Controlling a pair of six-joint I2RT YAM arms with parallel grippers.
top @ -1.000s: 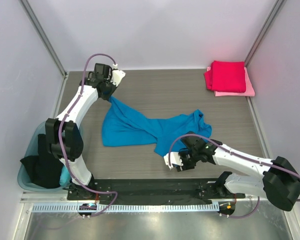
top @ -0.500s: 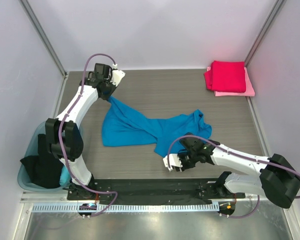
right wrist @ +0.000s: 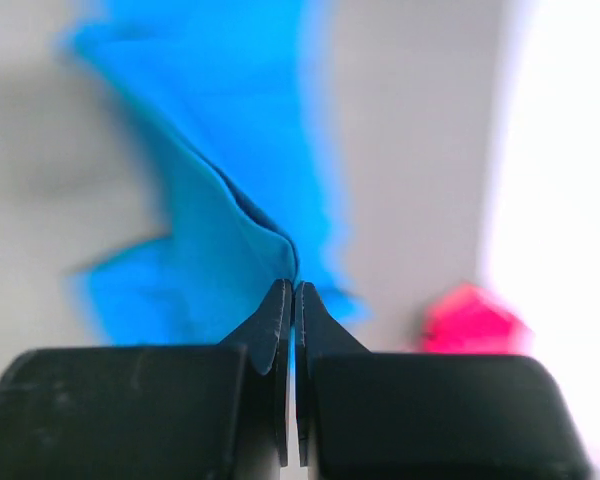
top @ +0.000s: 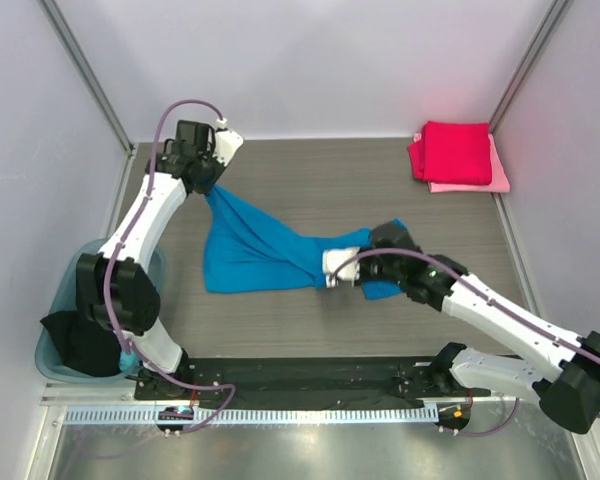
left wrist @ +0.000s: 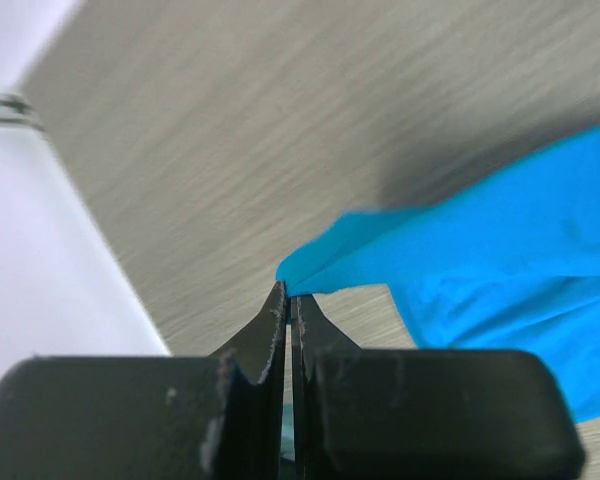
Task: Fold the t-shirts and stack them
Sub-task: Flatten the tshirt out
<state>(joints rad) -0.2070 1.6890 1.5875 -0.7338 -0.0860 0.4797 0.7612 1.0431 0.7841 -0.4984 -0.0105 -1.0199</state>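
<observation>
Grips the bright blue t-shirt, spread on the counter middle, with the left hand clamped on its 11 o'clock corner and the right hand clamped on its 4 o'clock edge.

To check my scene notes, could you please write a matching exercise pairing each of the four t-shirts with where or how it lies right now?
Things:
1. blue t-shirt
2. crimson t-shirt
3. pink t-shirt
4. black t-shirt

States:
A. folded, beneath another folded shirt
B. bundled in the teal tub
C. unfolded, pinched at two ends
D. folded, on top of the stack

Pairs: 1-C; 2-D; 3-A; 4-B
</observation>
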